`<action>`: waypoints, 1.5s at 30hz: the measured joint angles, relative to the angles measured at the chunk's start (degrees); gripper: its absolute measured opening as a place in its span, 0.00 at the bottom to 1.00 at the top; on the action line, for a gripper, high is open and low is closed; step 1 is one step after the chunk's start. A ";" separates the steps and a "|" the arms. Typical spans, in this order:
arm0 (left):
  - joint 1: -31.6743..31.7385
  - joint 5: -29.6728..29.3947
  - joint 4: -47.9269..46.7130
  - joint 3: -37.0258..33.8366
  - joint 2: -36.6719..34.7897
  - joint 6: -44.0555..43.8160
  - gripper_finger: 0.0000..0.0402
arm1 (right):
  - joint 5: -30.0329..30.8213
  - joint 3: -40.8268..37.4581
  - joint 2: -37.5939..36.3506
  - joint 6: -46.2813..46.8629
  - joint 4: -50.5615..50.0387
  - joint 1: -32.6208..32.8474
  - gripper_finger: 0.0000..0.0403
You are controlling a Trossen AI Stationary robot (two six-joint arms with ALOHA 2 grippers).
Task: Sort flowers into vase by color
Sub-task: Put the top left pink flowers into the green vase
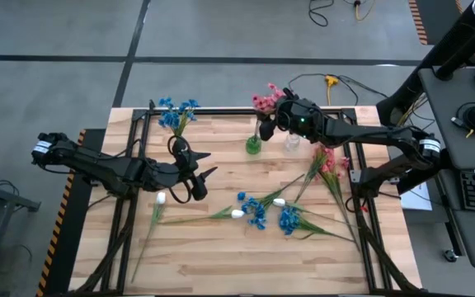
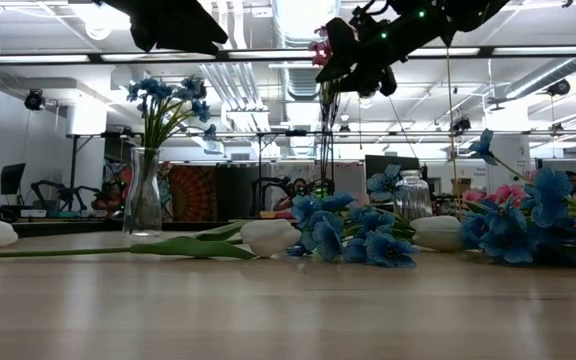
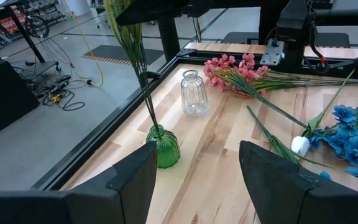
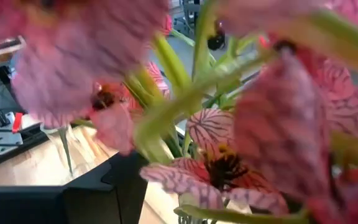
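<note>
Several loose flowers [image 1: 258,210] lay across the table [image 1: 221,256], light, limp-headed sprigs likely best pinched on their thin green stems. Above the green vase [image 1: 253,146], the right tool [image 1: 267,115] sat against pink blossoms; I could not tell its grip. The left tool [image 1: 203,173] stood released, empty. The high and low views showed the blue bunch [image 2: 168,105] upright in its vase

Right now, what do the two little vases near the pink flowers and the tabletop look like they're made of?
The green vase looks like tinted glass or clear plastic: glossy, translucent, the stem visible through its neck. The clear vase looks like ribbed glass, see-through with vertical flutes, though plastic is possible. The tabletop looks like light wooden planks, with visible grain and seams and a matte finish.
</note>
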 joint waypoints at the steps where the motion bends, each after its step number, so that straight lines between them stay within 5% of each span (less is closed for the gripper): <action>1: 0.00 0.00 0.00 0.00 0.00 0.00 0.52 | 0.00 0.00 -0.55 0.01 -0.79 0.00 0.55; 33: 0.00 0.00 -0.02 0.00 0.00 0.00 0.52 | -0.04 0.00 -11.48 4.26 -18.30 0.03 0.84; 45: 0.00 0.00 -0.02 0.00 0.00 0.00 0.52 | -2.16 0.15 -12.21 5.74 -20.98 0.31 0.87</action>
